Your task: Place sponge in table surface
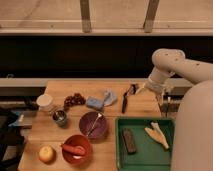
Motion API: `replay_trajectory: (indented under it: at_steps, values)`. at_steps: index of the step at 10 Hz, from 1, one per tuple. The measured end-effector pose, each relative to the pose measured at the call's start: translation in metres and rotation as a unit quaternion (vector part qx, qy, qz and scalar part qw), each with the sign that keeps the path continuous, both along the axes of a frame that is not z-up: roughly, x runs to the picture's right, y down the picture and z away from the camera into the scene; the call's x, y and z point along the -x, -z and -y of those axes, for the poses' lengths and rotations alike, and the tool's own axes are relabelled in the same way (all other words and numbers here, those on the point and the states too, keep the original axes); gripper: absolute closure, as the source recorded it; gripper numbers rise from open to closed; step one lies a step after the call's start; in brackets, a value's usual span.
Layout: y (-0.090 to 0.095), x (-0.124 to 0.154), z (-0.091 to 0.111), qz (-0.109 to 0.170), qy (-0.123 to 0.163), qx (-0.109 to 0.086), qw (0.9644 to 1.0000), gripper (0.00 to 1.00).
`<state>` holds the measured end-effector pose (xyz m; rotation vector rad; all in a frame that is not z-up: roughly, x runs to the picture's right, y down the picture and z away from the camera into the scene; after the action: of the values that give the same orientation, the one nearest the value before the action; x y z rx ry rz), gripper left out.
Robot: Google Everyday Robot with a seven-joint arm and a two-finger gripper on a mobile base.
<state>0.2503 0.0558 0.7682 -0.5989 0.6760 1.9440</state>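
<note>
The small blue sponge [93, 103] lies flat on the tan wooden table surface [75, 88], near the middle of the far half, with a pale grey-blue cloth [109, 97] touching its right side. My gripper [165, 104] hangs from the white arm [167, 62] at the table's right edge, above the far right corner of the green tray [146, 161]. It is well to the right of the sponge, and it looks open with nothing in it.
A black utensil [125, 99] lies between the cloth and the gripper. The tray holds a brown block [130, 140] and a pale yellow item [158, 135]. On the left stand a purple bowl [93, 125], red bowl [76, 148], apple [46, 153], metal cup [60, 117], white cup [46, 102] and grapes [74, 99].
</note>
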Motion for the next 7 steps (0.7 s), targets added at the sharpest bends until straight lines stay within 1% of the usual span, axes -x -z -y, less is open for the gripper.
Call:
replay_trajectory:
  at_steps: [4,5,6,7]
  values:
    - [0.0,0.0,0.0,0.0,0.0,0.0,1.0,0.2]
    - [0.0,0.0,0.001,0.0,0.005,-0.001,1.0,0.2]
    - [0.0,0.004,0.004,0.004,0.019,-0.005,0.9998,0.2]
    - [-0.002,0.015,0.008,0.019,0.04,-0.01,0.999,0.2]
